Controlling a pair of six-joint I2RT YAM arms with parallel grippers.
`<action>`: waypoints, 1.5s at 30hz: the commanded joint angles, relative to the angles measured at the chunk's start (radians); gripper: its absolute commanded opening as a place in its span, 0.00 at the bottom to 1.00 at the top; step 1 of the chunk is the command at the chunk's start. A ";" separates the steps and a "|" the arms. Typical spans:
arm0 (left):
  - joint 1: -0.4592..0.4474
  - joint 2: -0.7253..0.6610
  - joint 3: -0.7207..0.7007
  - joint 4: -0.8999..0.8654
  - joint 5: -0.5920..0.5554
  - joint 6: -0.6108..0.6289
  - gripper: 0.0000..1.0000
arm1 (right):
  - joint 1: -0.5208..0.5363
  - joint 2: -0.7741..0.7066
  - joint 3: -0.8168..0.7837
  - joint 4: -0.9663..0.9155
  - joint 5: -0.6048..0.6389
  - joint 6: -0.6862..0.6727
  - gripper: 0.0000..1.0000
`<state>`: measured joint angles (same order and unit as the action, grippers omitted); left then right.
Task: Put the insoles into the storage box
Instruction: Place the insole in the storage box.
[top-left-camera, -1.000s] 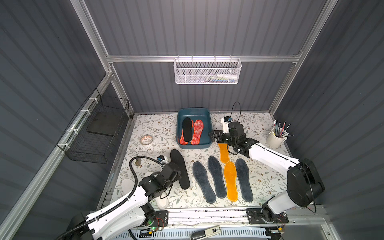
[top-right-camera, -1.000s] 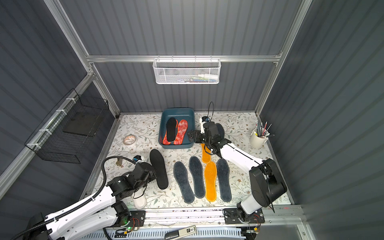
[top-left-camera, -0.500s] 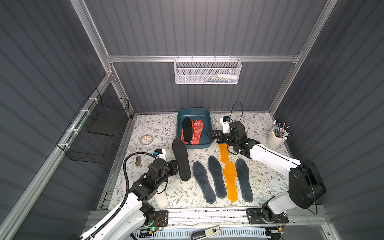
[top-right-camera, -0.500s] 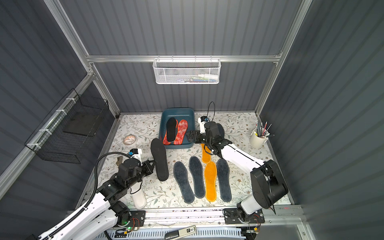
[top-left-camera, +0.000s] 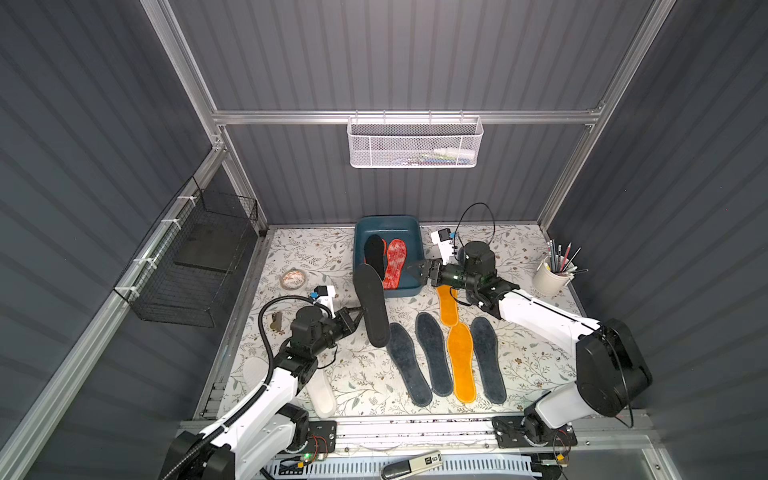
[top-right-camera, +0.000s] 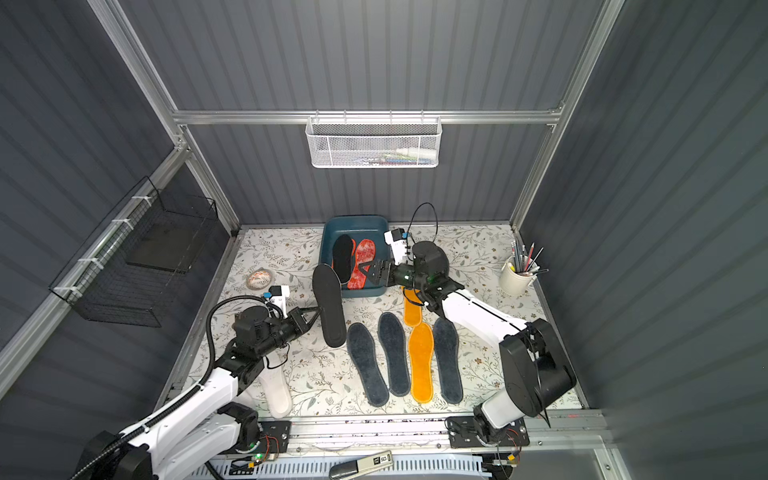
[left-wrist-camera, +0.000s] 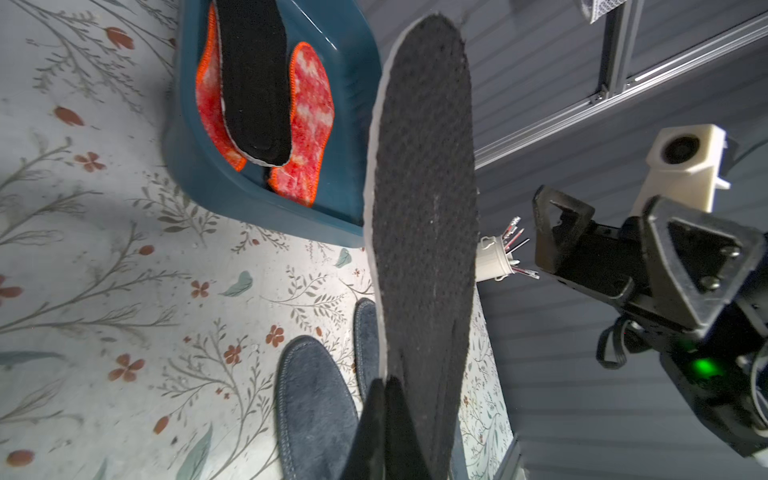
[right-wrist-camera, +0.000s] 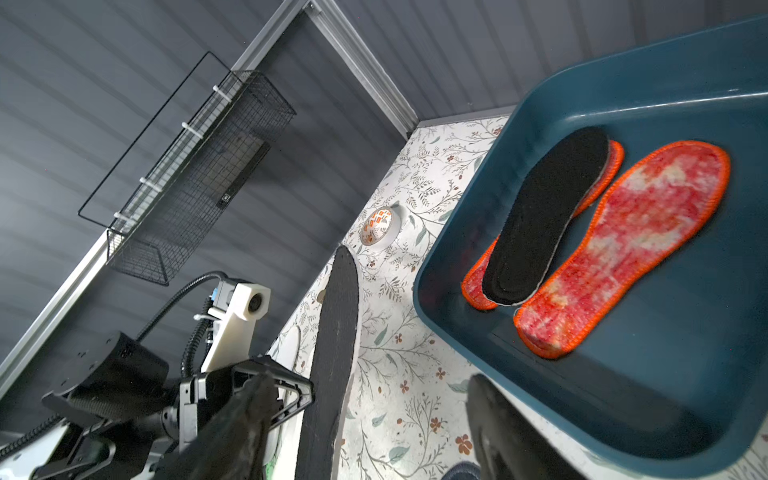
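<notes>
**Left gripper** (top-left-camera: 358, 312): the fingers are clamped on the left long edge of a black insole (top-left-camera: 371, 309), about midway along it. The insole is held clear of the mat (top-left-camera: 357, 374) and with its broad face up. In both top views its far tip overlaps the near left corner of the storage box (top-left-camera: 388, 220).

**Storage box:** it stands at the far middle of the mat. Inside, a second black insole (top-left-camera: 374, 254) lies over a covered red insole (right-wrist-camera: 478, 286), of which only the orange-stitched rim shows. A mottled red insole (top-left-camera: 395, 264) lies just to the right of them.

**Right gripper** (top-left-camera: 413, 272): it is at the near right corner of the box, pointing left. The fingers (right-wrist-camera: 494, 419) stand apart with nothing between them.

**Mat, near side of the box:** a row of insoles lies lengthwise.
- A pair of grey insoles (top-left-camera: 409, 365) lies side by side.
- A long orange insole (top-left-camera: 461, 361) comes next.
- A further grey insole (top-left-camera: 488, 361) lies on the right.
- A short orange insole (top-left-camera: 448, 305) lies tip to tip with the long one, partly under the right arm.
- A white insole (top-left-camera: 322, 390) lies beside the left arm.

**Other items:** a pencil cup (top-left-camera: 550, 276) stands at the right and a tape roll (top-left-camera: 293, 278) lies at the left.
</notes>
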<state>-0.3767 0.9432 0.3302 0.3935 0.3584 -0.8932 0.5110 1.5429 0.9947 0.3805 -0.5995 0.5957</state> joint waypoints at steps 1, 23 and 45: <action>0.010 0.028 -0.017 0.148 0.089 -0.018 0.00 | 0.001 0.040 0.001 0.038 -0.066 0.046 0.67; 0.030 0.097 0.046 0.156 0.116 0.033 0.00 | 0.138 0.122 0.023 0.006 -0.082 0.078 0.44; 0.038 0.146 0.093 0.153 0.126 0.042 0.00 | 0.155 0.135 0.053 -0.023 -0.068 0.100 0.00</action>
<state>-0.3450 1.0908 0.3767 0.5453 0.4728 -0.8822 0.6590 1.6775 1.0183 0.3706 -0.6662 0.6930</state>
